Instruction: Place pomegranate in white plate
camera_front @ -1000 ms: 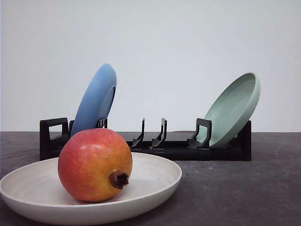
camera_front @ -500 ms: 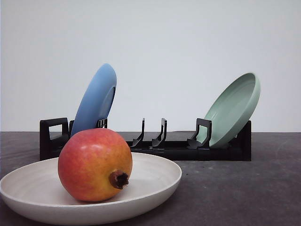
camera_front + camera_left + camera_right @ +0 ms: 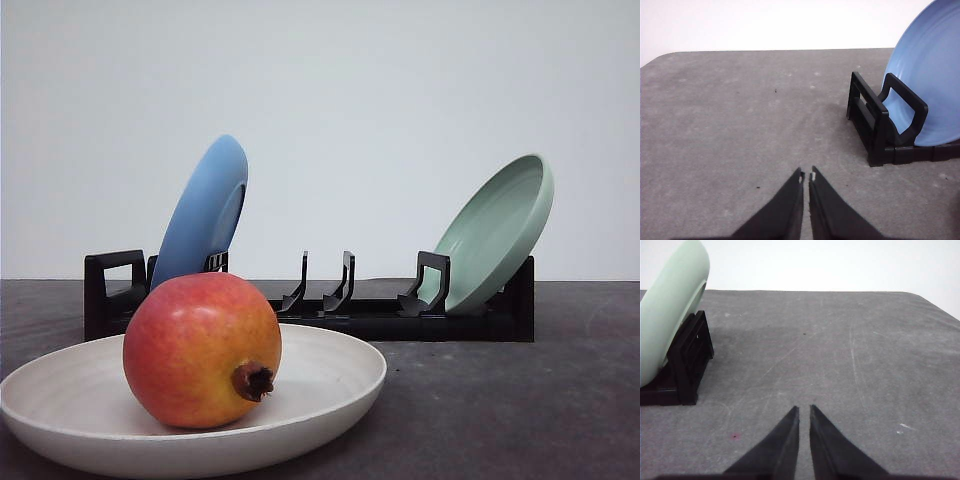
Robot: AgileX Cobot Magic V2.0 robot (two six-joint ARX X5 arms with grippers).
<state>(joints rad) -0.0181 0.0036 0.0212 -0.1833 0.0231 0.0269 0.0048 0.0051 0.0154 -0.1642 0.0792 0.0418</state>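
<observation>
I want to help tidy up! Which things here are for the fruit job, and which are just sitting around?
For the job:
- pomegranate, already sitting in the plate
- white plate

Just sitting around:
- blue plate, leaning in the rack
- pale green plate, leaning in the rack
- black dish rack
- left gripper and right gripper, both shut, holding nothing

No legible text or markings
</observation>
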